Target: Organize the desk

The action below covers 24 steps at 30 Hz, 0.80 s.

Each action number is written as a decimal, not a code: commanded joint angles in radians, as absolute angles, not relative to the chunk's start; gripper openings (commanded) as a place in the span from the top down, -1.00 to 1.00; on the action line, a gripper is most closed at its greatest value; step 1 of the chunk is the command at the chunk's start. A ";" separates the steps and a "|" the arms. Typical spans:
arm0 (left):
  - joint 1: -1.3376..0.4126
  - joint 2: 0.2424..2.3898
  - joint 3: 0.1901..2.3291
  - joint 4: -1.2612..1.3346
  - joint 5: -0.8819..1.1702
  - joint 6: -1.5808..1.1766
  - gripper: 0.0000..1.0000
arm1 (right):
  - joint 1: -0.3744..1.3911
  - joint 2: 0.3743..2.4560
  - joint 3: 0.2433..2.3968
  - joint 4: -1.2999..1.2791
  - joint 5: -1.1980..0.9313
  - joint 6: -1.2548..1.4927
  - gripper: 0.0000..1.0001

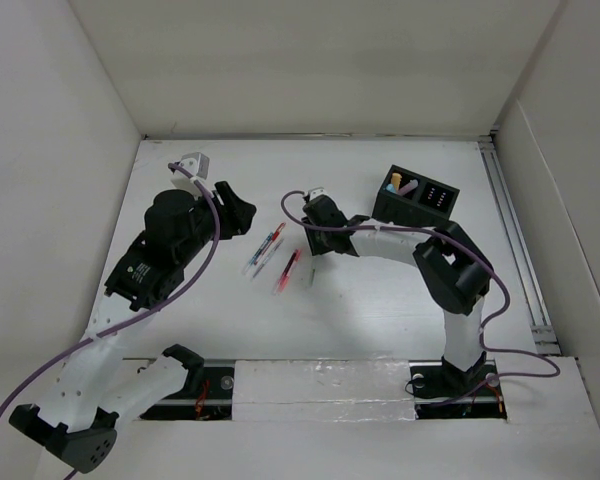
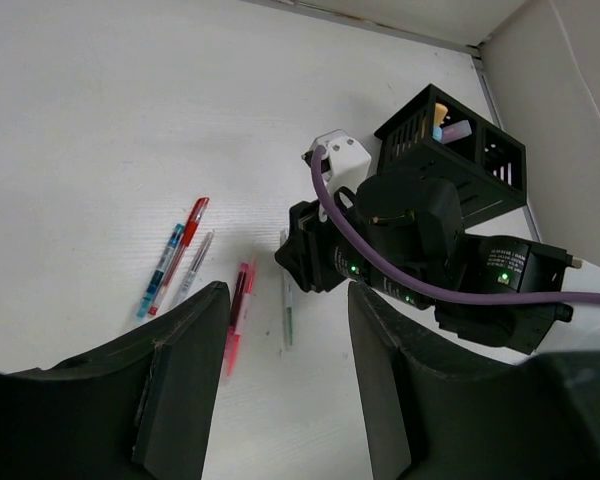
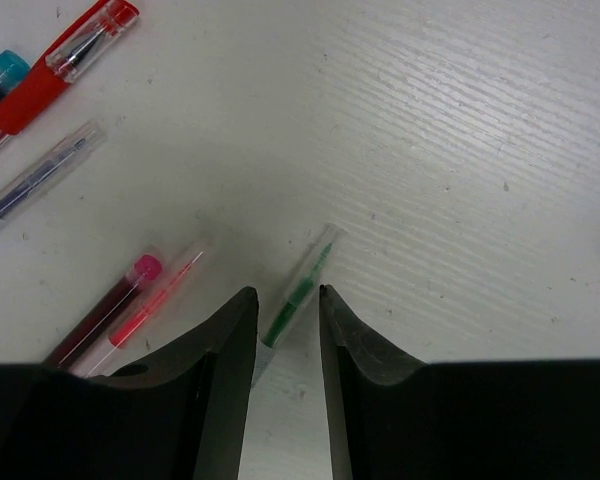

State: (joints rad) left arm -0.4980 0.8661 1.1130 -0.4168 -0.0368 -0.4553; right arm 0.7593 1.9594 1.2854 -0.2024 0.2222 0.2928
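The right tool [image 3: 284,296] is being held low over the tabletop [image 1: 380,310], which is spreading beneath both arms. Its fingers are being kept narrowly apart astride the green pen [image 3: 305,272], nothing clamped. The left tool [image 2: 285,297] is being held partly open and empty. On closing, the slanted pen could be rolled or squeezed out, and the pink pens [image 3: 130,312] just beside could be nudged. In the box [image 1: 442,200], three markers [image 2: 446,122] are being kept in one compartment.

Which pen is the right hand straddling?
The clear pen with green ink, lying alone between the right hand's fingers. The red-capped pen and pink-capped pen lie outside them.
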 commanded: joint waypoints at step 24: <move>-0.502 0.896 1.143 -0.350 -0.006 -0.457 0.05 | 0.409 1.381 1.045 0.164 0.045 0.086 1.00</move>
